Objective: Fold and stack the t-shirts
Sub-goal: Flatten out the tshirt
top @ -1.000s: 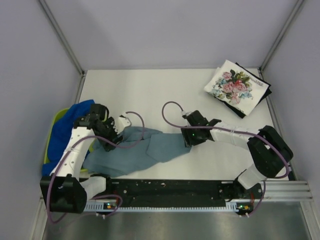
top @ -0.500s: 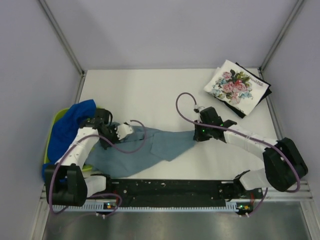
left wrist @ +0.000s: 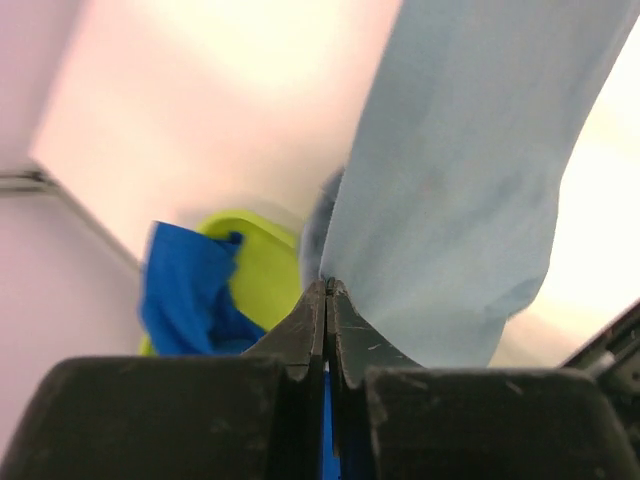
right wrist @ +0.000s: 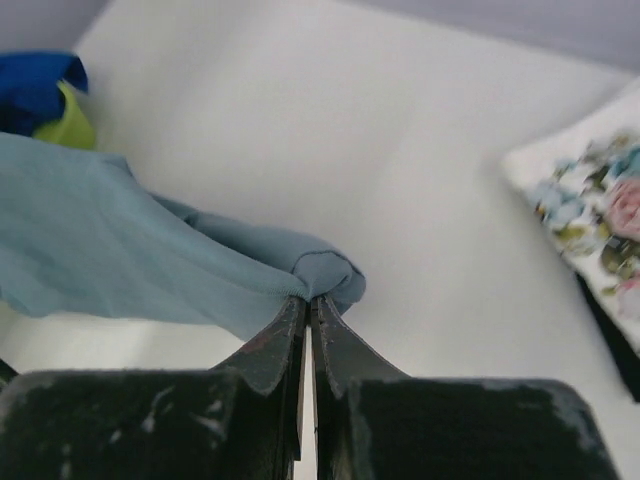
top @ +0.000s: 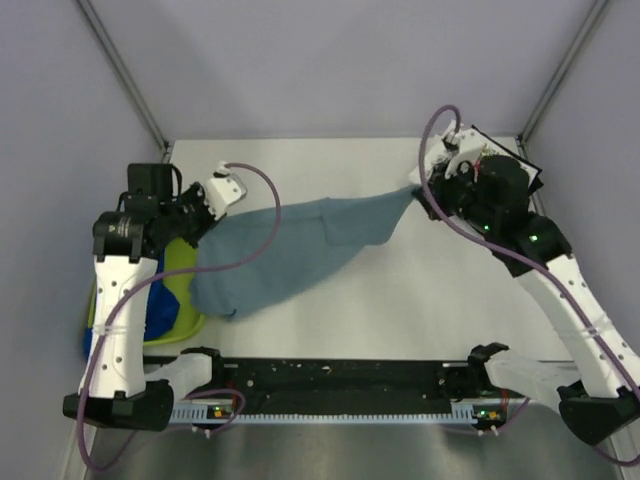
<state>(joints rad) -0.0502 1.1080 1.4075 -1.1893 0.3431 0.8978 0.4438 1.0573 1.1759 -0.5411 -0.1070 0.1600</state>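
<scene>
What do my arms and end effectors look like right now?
The left arm and right arm have white links and black joints, each trailing a purple cable. The left end effector and right end effector are black, with tapered, scuffed fingers.

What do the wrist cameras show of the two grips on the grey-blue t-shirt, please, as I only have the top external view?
Observer: The left gripper is shut, pinching the grey-blue t-shirt at its very fingertips.
Operator: Thank you. How about the right one?
Observer: The right gripper is shut on a small bunched fold of that shirt.
Operator: The right arm blocks my view of the far right corner. What lies there?
Observer: The floral-print t-shirt lies on top of the black t-shirt.
</scene>
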